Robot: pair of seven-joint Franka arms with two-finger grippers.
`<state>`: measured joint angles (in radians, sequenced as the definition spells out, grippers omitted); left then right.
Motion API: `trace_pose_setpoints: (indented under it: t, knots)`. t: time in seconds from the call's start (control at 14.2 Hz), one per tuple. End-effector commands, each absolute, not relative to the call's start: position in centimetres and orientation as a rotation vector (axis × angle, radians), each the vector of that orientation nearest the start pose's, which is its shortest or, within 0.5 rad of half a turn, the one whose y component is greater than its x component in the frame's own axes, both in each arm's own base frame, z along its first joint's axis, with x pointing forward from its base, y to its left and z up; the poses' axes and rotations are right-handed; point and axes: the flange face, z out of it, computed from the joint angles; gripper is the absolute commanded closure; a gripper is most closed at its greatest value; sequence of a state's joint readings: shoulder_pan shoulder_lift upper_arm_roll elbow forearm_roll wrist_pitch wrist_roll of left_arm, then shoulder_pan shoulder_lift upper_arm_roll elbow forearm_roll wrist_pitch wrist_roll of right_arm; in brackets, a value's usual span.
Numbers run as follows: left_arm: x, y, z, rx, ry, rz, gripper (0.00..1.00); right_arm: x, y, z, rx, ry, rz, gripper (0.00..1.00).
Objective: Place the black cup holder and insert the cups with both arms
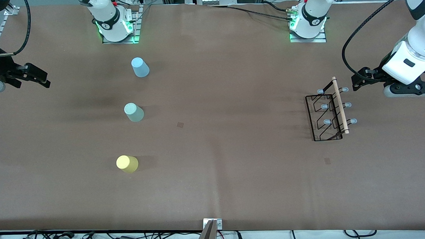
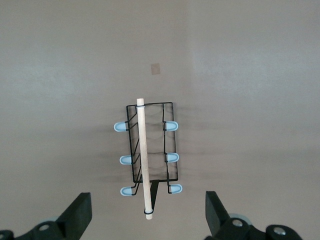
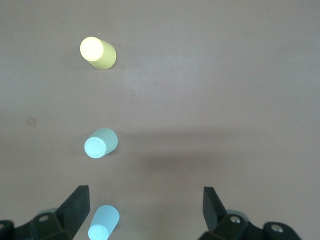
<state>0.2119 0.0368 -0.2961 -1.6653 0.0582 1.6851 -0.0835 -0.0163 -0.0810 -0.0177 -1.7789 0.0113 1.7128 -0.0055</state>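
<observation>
Standing upright on the brown desk [image 1: 232,80] toward the left arm's end, the black cup holder [image 1: 327,113] has its wooden rod handle [image 1: 340,105] on top and pale-tipped prongs sticking out on both sides. Hovering over the desk just beside the rack, the left claw [image 2: 148,216] is spread wide and holds nothing. Toward the right arm's end, three cups form a line: light blue cup [image 1: 140,67] farthest from the front camera, grey-green cup [image 1: 133,112] between, yellow cup [image 1: 127,164] nearest. Above that end's edge, the right claw [image 3: 145,209] gapes wide, empty.
</observation>
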Motion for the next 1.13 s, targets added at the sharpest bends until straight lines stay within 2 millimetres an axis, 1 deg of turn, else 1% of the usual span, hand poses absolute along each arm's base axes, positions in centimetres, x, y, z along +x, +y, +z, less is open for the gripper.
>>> trace_pose_setpoints:
  t: [0.0, 0.07, 0.14, 0.21, 0.28, 0.42, 0.49, 0.57, 0.64, 0.71, 0.78, 0.85, 0.92, 1.06]
  knots:
    - [57.5, -3.6, 55.0, -3.095, 0.066, 0.065, 0.0, 53.1, -1.8, 58.1, -3.142, 0.026, -0.022, 0.0]
    - [58.2, -3.3, 53.5, -3.1, 0.091, 0.046, 0.0, 53.2, -1.8, 58.0, -3.142, 0.026, -0.019, 0.0]
    - [58.5, -2.7, 51.6, -3.099, 0.095, 0.023, 0.0, 53.3, -1.7, 57.8, -3.142, 0.021, -0.017, 0.0]
    - [58.5, -2.1, 49.5, -3.101, 0.085, -0.008, 0.0, 53.6, -1.7, 57.3, -3.142, 0.024, -0.005, 0.0]
    - [58.2, -1.7, 47.5, -3.101, 0.084, -0.003, 0.0, 54.2, -1.6, 56.2, -3.142, 0.028, 0.021, 0.0]
    - [57.4, -0.7, 43.5, -3.1, 0.105, 0.022, 0.0, 55.3, -1.3, 53.2, -3.138, 0.029, 0.115, 0.0]
    - [57.0, 0.1, 42.1, -3.1, 0.086, 0.025, 0.0, 55.7, -1.0, 51.3, -3.131, 0.013, 0.187, 0.0]
    - [57.1, 0.5, 41.3, -3.103, 0.078, 0.022, 0.0, 56.4, 0.3, 49.7, -3.126, -0.012, 0.232, 0.0]
    - [57.0, 0.8, 40.1, -3.108, 0.071, 0.045, 0.01, 56.6, 1.1, 48.9, -3.121, -0.027, 0.254, 0.0]
    - [56.8, 0.9, 39.4, -3.109, 0.069, 0.061, 0.06, 57.0, 2.1, 47.1, -3.118, -0.053, 0.302, 0.0]
    - [56.6, 0.8, 39.1, -3.108, 0.074, 0.064, 0.09, 57.5, 4.0, 45.2, -3.118, -0.102, 0.332, 0.0]
    - [56.6, 0.9, 38.3, -3.111, 0.075, 0.061, 0.11, 57.9, 5.5, 43.9, -3.119, -0.123, 0.339, 0.0]
    - [56.4, 1.2, 37.0, -3.116, 0.073, 0.072, 0.12, 58.3, 6.8, 42.7, -3.125, -0.109, 0.342, 0.0]
    - [56.3, 1.2, 35.0, -3.125, 0.076, 0.103, 0.13, 58.4, 9.5, 40.2, -3.131, -0.119, 0.374, 0.0]
